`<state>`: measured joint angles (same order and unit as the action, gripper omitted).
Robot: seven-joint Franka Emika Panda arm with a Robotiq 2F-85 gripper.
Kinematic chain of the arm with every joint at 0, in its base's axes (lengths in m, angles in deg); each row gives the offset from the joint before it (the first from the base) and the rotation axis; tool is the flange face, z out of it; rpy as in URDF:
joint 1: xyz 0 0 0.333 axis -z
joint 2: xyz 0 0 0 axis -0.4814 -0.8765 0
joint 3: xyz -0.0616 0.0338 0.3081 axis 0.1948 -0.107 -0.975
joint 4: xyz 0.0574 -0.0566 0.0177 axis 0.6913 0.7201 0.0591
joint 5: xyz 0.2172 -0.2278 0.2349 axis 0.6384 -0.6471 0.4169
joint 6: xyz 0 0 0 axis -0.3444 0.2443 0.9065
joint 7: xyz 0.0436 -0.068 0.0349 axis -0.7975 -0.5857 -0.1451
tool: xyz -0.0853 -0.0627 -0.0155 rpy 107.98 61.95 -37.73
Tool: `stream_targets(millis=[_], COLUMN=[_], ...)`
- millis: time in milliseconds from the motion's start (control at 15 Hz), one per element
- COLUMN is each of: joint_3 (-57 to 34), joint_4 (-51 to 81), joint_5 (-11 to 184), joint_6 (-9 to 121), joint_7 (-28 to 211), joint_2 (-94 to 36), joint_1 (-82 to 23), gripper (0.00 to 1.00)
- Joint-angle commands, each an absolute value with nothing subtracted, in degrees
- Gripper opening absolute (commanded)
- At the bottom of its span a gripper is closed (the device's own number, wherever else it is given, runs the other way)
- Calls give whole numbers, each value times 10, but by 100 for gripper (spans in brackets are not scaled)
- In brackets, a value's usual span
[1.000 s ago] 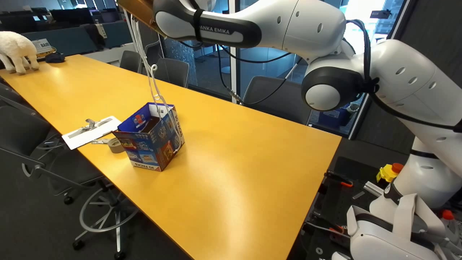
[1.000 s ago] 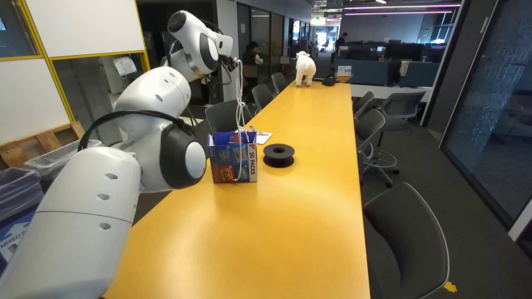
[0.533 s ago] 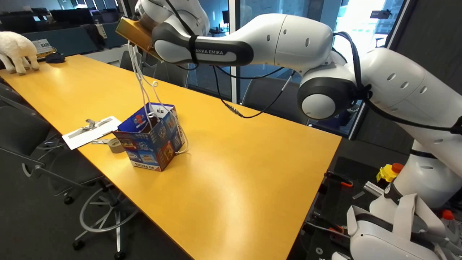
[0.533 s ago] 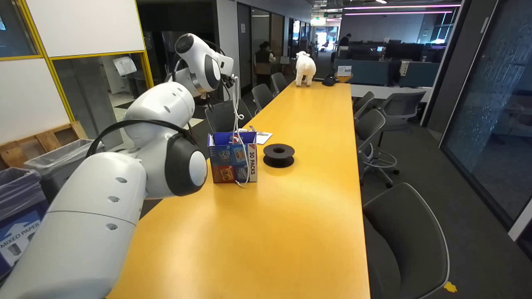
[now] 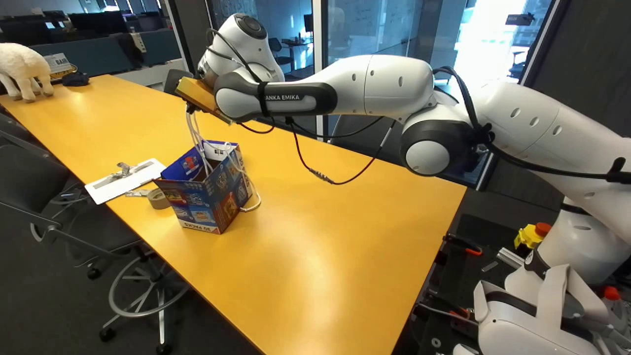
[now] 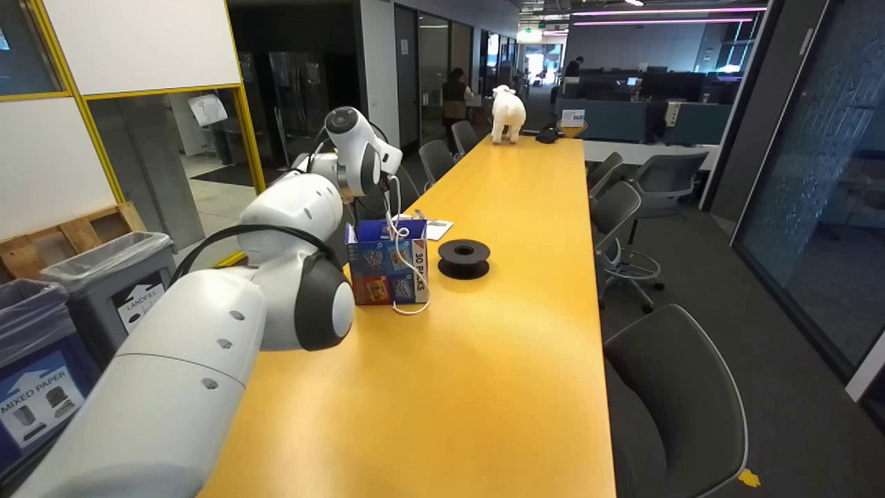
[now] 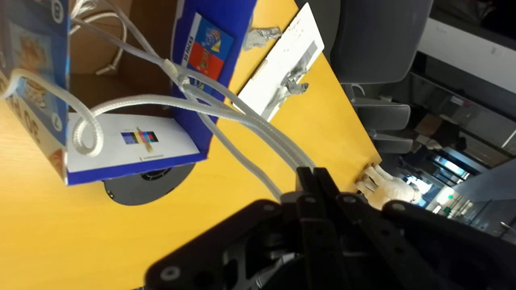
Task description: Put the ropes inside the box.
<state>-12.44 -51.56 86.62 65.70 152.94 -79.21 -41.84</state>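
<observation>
The arm [image 5: 527,118] is extended, its forearm [image 5: 377,84] nearly level, black fingers [image 7: 307,189] closed on white cord.

Both exterior views are largely sharp. In an exterior view, daylight through the window [image 5: 485,47] at 2 o'clock clips to white; the glossy table [image 5: 315,301] shows sheen at 6 o'clock, and the floor [image 5: 44,315] at 8 o'clock is dim. In an exterior view, violet ceiling strips [image 6: 667,12] glow between 1 and 2 o'clock. In the wrist view, the gripper [image 7: 313,173], from 4 to 6 o'clock, is dark and soft-edged; the inside of the box [image 7: 141,80], at 10 o'clock, is shadowed; the background [image 7: 475,141] at 3 o'clock is blurred.
</observation>
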Motion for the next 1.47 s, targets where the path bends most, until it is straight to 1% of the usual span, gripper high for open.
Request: stream_targets(millis=[0, 600, 667, 733, 933, 1133, 1267, 1333, 1400], joint_3=[-152, -153, -154, -154, -154, -155, -156, -156, -156], joint_4=[-534, -534, -533, -533, -534, -531, -523, -521, -518], joint_5=[900, 916, 917, 916, 915, 915, 915, 915, 915], joint_6=[655, 623, 615, 608, 586, 569, 546, 533, 517], joint_7=[1482, 1461, 1458, 1455, 1442, 1426, 1409, 1400, 1392], joint_2=[-817, -853, -853, -854, -854, -850, -842, -838, -832], joint_1=[-401, -395, -395, -395, -395, -394, -392, -391, -390], gripper=[1, 1, 29, 29, 51, 75, 88, 97, 100])
